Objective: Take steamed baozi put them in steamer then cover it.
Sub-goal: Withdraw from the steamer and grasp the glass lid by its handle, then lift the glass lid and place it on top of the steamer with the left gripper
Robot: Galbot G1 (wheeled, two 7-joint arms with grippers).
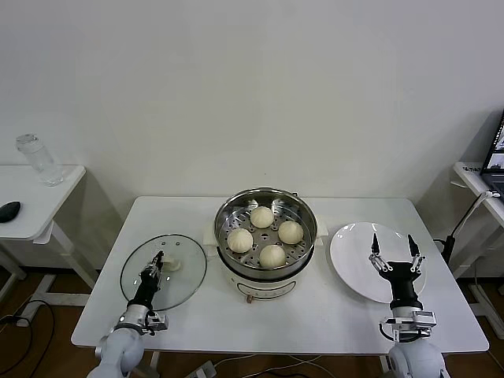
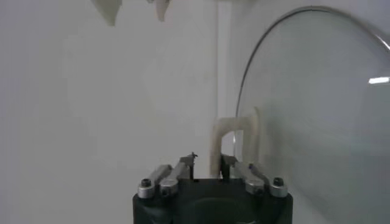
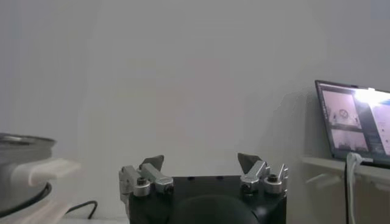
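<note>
Loading looks done: four buns (image 1: 264,235) sit in the steamer (image 1: 266,233) at table centre, none on the plate (image 1: 354,250) to its right. So we're on the cover step. The lid (image 1: 163,272) lies flat on the table, just left of the steamer. Left gripper (image 1: 159,257) is down on it, fingers closing on the white handle (image 2: 226,143); wrist view shows the handle between the fingers. Next move, my guess: lift straight up, carry right, centre over the pot rim, lower level so the metal edge seats. Right gripper (image 1: 393,246) hangs idle over the plate, fingers spread, grasping nothing. Count: four buns, one steamer, one lid, one plate.
</note>
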